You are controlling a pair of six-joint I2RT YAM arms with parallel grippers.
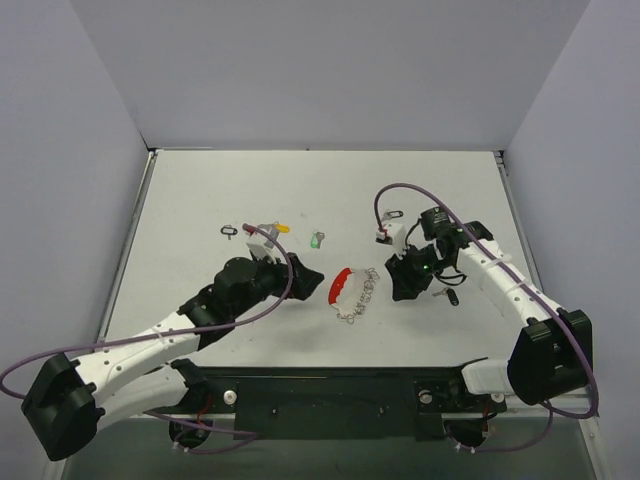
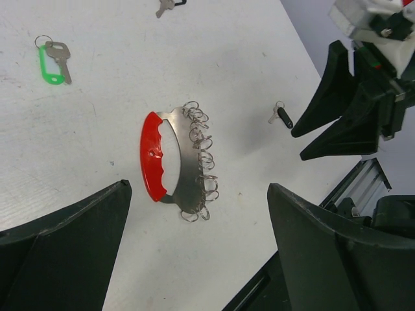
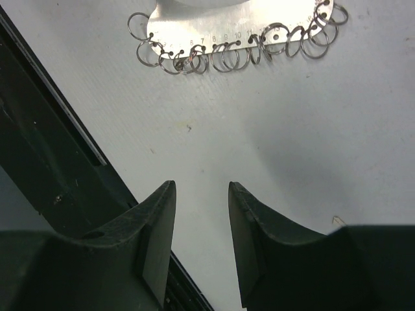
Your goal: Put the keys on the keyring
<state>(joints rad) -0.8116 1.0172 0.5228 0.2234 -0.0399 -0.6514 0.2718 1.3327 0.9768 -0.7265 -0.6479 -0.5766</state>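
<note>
The keyring lies flat mid-table: a curved red band on a silver plate edged with small loops. A green-tagged key and a yellow-tagged key lie behind it. One black-tagged key lies to its right. My left gripper hovers just left of the keyring, jaws wide open and empty. To the keyring's right, my right gripper points at the loops, partly open with nothing between its fingers.
Two more black-tagged keys lie on the table, one at the back left and one behind the right arm. A black base rail runs along the near edge. Grey walls enclose the white table.
</note>
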